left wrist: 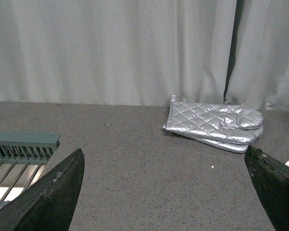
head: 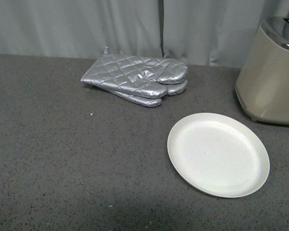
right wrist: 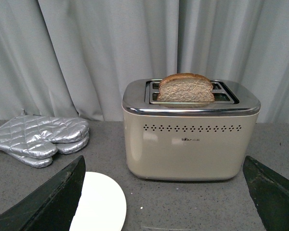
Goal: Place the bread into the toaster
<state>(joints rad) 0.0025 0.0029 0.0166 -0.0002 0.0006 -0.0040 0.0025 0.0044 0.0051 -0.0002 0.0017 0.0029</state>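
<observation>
Right, I see the bread (right wrist: 185, 88) standing upright in a slot of the toaster (right wrist: 190, 130), its top poking out; white plate (head: 217, 154) bare at the toaster's seven o'clock; both grippers' jaws spread wide, holding nothing.

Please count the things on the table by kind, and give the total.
Oven mitts: 2, stacked, as far as I can tell
Plate: 1
Toaster: 1
Bread slice: 1, standing in a toaster slot
Rack: 1
Total: 6
</observation>
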